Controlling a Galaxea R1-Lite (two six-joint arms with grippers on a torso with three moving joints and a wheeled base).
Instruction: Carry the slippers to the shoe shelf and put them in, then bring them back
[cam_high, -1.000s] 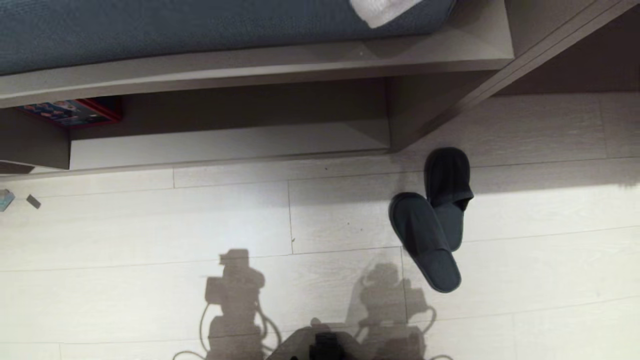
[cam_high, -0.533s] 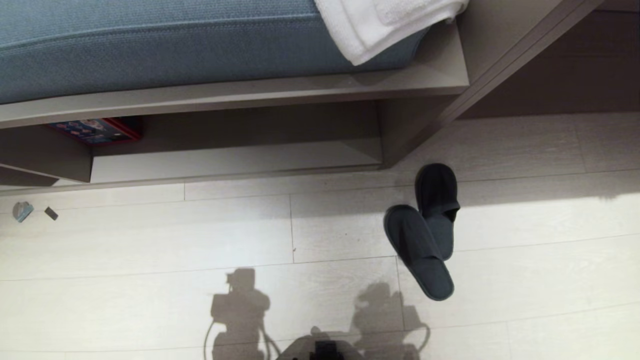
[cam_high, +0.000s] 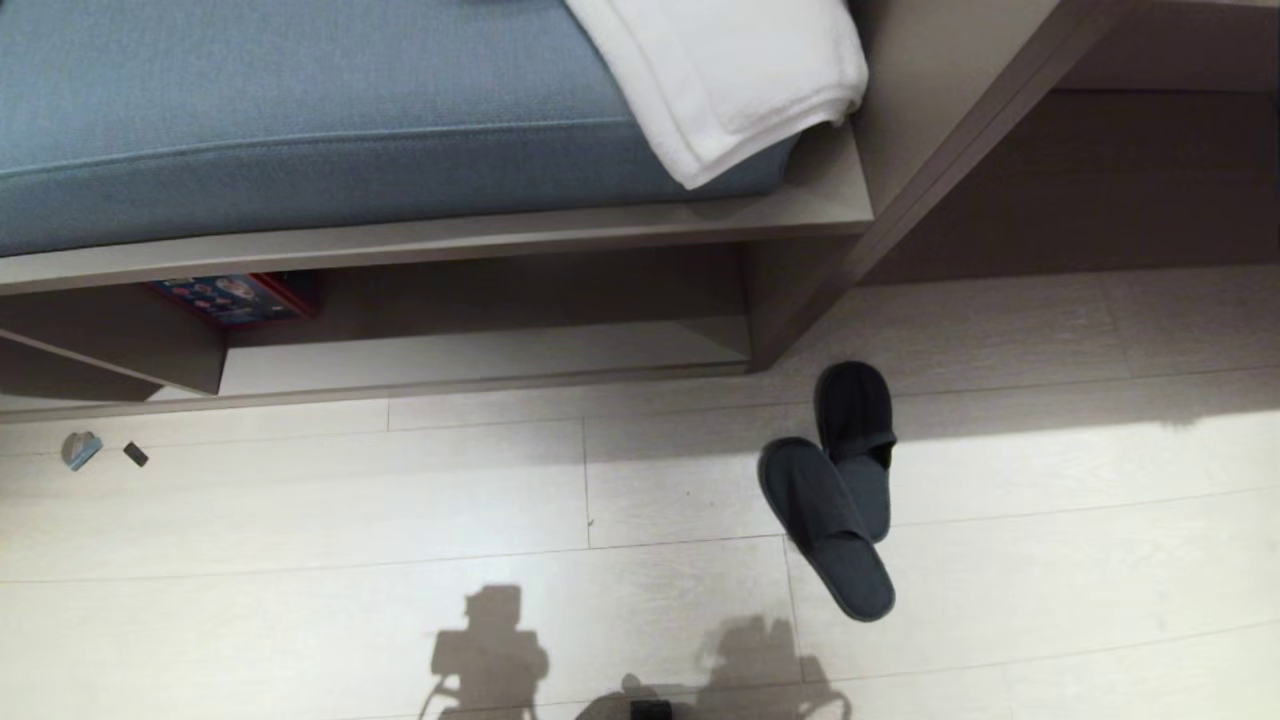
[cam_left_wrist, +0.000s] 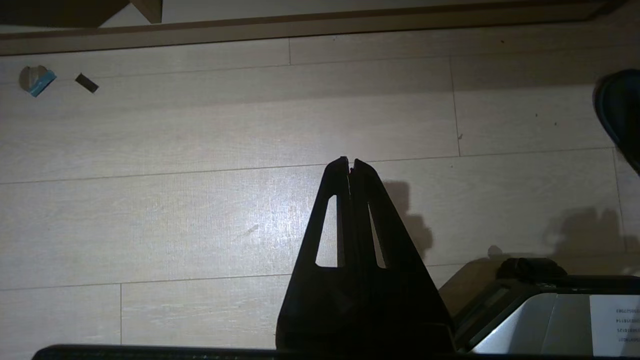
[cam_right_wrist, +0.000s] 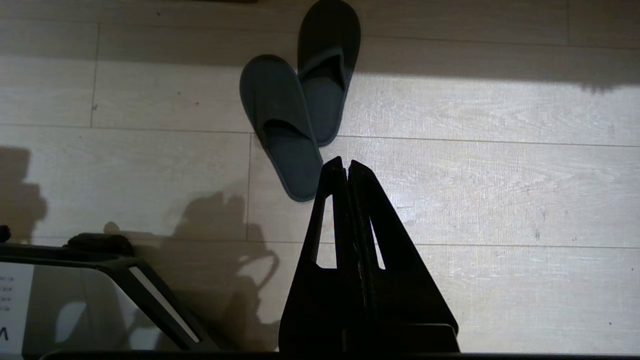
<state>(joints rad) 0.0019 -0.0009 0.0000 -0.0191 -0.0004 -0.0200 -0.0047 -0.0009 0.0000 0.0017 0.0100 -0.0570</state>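
The head view has tilted up, showing more cushion and towel (cam_high: 720, 80); the slippers (cam_high: 835, 500) lie overlapped on the floor beside the shoe shelf (cam_high: 480, 355), seemingly untouched. Left tool (cam_left_wrist: 350, 162) and right tool (cam_right_wrist: 345, 162) hang closed, empty

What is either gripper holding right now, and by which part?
Nothing. The left gripper and right gripper are both shut and empty above the floor; the slippers lie untouched there.
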